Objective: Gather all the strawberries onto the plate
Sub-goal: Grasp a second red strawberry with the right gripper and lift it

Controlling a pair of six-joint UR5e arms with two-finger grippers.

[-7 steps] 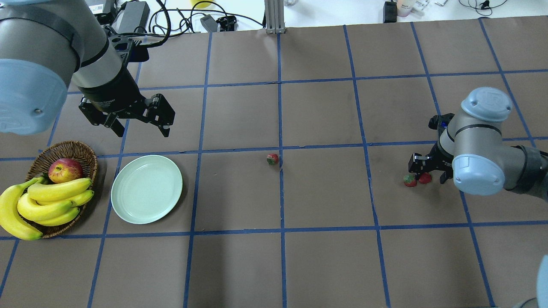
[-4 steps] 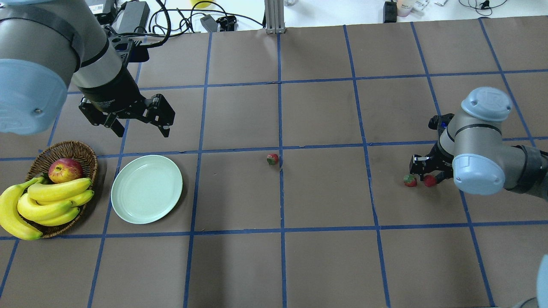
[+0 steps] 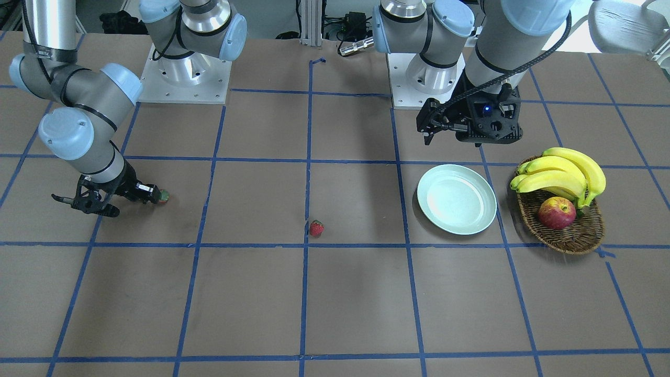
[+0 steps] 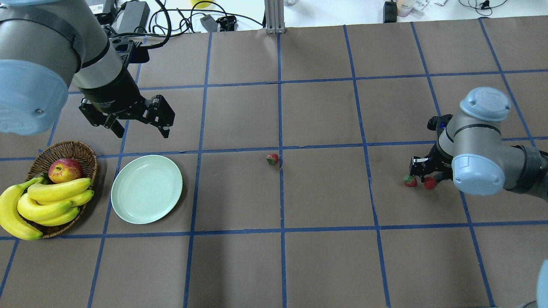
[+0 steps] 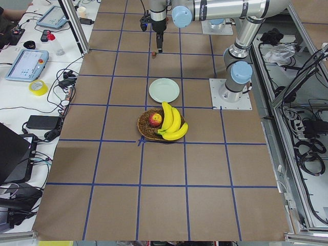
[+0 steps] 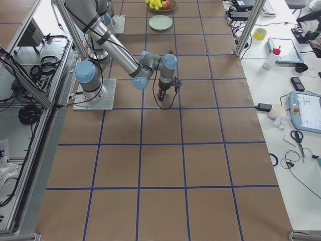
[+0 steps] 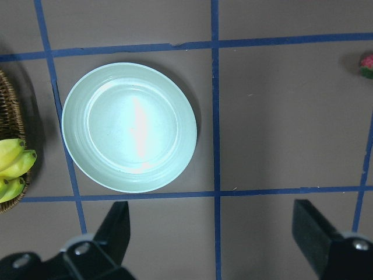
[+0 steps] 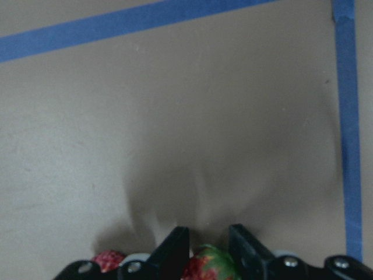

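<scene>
Overhead view, catalogued left to right. Bunch of yellow bananas [image 4: 43, 201]: lying across the brown woven wicker basket [image 4: 81, 149] at the lower left edge. Red-yellow apple [image 4: 65, 170]: sitting in the basket behind the bananas. Black two-finger left gripper [image 4: 141, 132]: hanging over the table in the upper left, above the plate's place in the frame, its fingers standing wide apart and gripping nothing. Round pale mint-green plate [image 4: 146, 189]: lying just right of the basket, apart from it; all three berries are lying outside it. Brown paper-covered table with a blue tape grid [image 4: 325, 192]: carrying everything listed. Small red middle strawberry [image 4: 272, 159] with green top: resting at mid-frame, just beside a tape crossing, well apart from the plate. Small red loose strawberry [image 4: 409, 181]: lying at the right, just beside the gripped one. Small red gripped strawberry [image 4: 430, 182]: sitting low at the table between the fingers of the black right gripper [image 8: 208, 232], which is pinching it narrowly, as the right wrist view is showing.
</scene>
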